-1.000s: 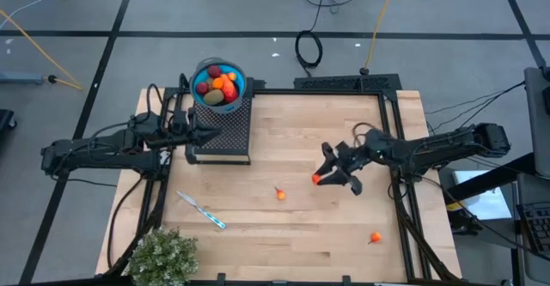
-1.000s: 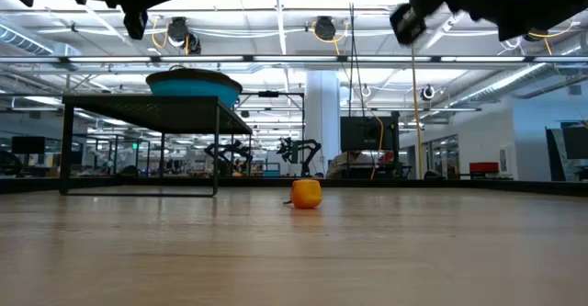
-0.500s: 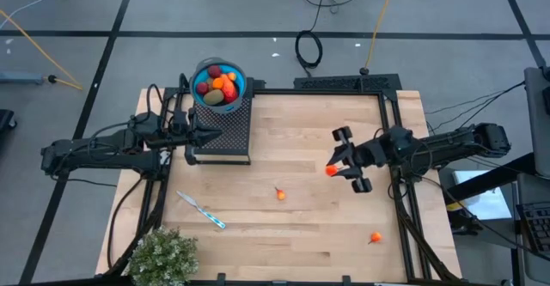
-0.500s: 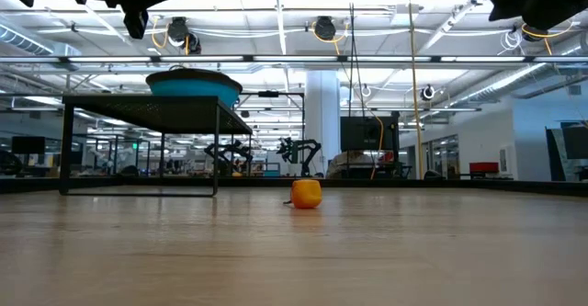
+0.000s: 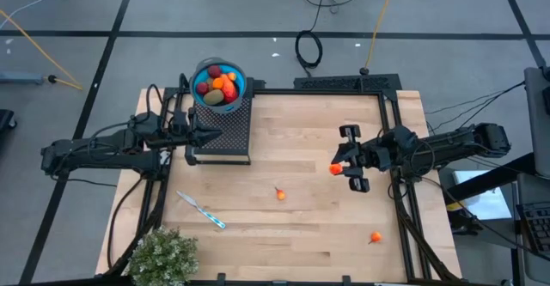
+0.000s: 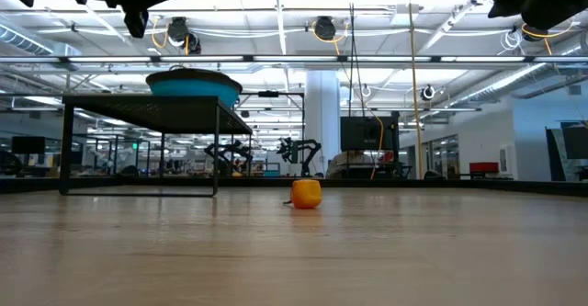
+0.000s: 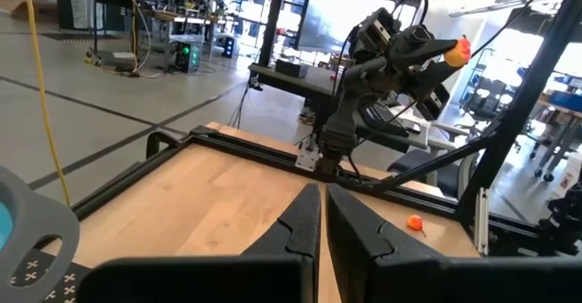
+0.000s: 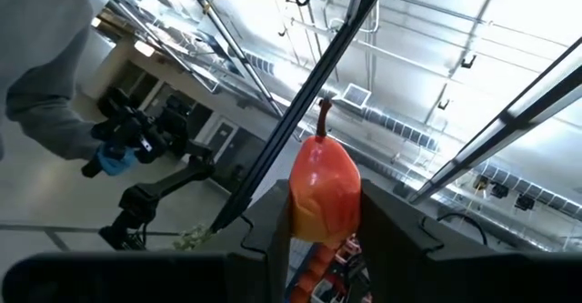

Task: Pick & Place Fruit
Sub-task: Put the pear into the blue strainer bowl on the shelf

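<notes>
My right gripper point(image 5: 340, 167) hangs above the table's right half, shut on a small red-orange fruit point(image 5: 334, 169) with a thin stem point(image 8: 323, 116). The left wrist view shows that fruit point(image 7: 457, 50) high in the air. Two orange pieces lie on the wood, one near the middle point(image 5: 280, 194) point(image 6: 306, 193) and one by the near right corner point(image 5: 375, 237). A blue bowl point(image 5: 219, 84) holding several fruit sits on the far end of a black rack point(image 5: 222, 131). My left gripper point(image 5: 215, 135) waits shut above that rack. My right gripper pinches the red-orange fruit by its two sides point(image 8: 300, 203) between its fingers point(image 8: 268, 221). The fingers slant upward and toward the table's left. The fruit is lifted clear of the table, its stem pointing out past the fingertips.
A thin blue-and-white stick point(image 5: 202, 210) lies on the near left part of the table. A bushy green plant point(image 5: 163, 256) stands at the near left corner. A person in a grey sleeve with a blue glove point(image 8: 109, 157) shows beyond the table in the right wrist view.
My right gripper has risen with the fruit, leaving the low view, and drawn back a little toward the table's right and far side while tipping its fingers upward. It has stayed shut on the fruit.
</notes>
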Controlling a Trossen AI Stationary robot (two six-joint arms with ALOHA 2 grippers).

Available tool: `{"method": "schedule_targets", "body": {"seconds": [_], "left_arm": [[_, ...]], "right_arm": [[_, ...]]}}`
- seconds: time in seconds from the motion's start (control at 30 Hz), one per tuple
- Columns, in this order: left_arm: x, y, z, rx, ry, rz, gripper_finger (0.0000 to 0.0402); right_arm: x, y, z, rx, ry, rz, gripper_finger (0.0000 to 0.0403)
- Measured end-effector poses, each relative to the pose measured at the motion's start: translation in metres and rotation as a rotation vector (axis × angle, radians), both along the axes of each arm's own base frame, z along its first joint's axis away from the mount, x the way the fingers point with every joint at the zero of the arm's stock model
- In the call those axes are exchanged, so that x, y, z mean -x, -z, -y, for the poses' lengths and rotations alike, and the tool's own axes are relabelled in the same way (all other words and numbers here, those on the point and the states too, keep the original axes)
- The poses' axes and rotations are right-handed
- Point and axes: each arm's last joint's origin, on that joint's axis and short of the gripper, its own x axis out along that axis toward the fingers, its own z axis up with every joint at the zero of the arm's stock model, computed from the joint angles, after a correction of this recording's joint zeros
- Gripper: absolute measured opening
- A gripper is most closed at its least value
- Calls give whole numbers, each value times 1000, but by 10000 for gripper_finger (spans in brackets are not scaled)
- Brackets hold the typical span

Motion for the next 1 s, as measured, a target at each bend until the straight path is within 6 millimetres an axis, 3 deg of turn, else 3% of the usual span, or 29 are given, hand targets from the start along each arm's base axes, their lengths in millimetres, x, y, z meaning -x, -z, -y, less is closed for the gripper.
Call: {"method": "schedule_targets", "body": {"seconds": [0.23,0.43,0.83,1.0], "left_arm": [[0,0,0,-1,0,0,19],[0,0,0,-1,0,-1,19],[0,0,0,0,-1,-2,19],[0,0,0,0,-3,-2,19]], "right_arm": [[0,0,0,-59,-26,-38,100],[-6,6,5,-360,-6,-237,100],[-19,46,10,-838,81,-773,100],[-19,57,13,-1003,185,-860,100]]}}
